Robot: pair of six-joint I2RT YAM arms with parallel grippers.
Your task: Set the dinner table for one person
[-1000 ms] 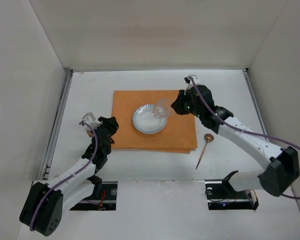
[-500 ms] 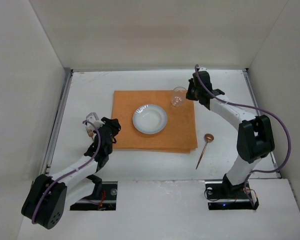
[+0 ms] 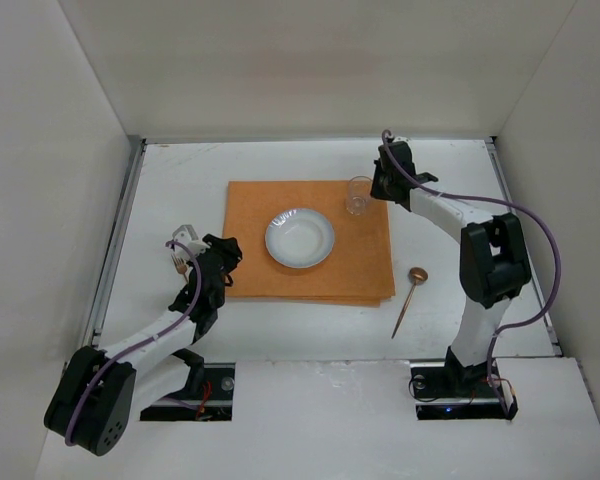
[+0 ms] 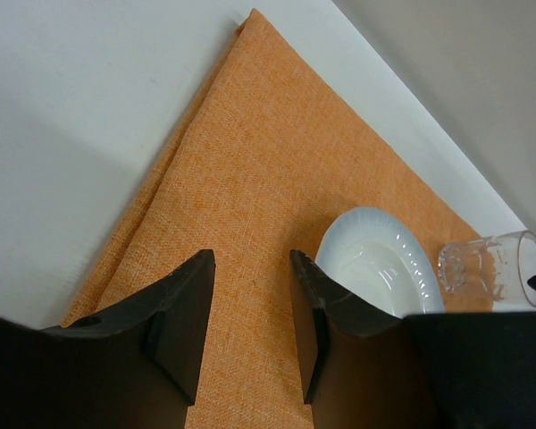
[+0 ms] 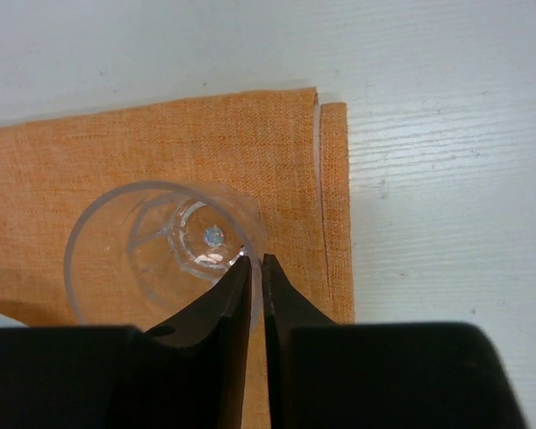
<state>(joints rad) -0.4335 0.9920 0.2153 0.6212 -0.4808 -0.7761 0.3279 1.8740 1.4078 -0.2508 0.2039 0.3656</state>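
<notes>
1. Since a second ago the right gripper (image 5: pixel 256 261) has swung the glass (image 5: pixel 152 241) from over the plate (image 3: pixel 299 238) to the placemat's (image 3: pixel 280 280) far right corner; its fingers pinch the rim, glass upright.
2. Left gripper (image 4: pixel 250 259) hovers spread and empty over the placemat's near left edge.
3. Plate sits mid-placemat on the dinner table (image 3: pixel 180 180); the spoon (image 3: pixel 408 297) lies off the mat, likely still to place.

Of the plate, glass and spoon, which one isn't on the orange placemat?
The brown spoon: it lies on the bare white table right of the placemat, while the plate and glass both sit on the mat.
</notes>
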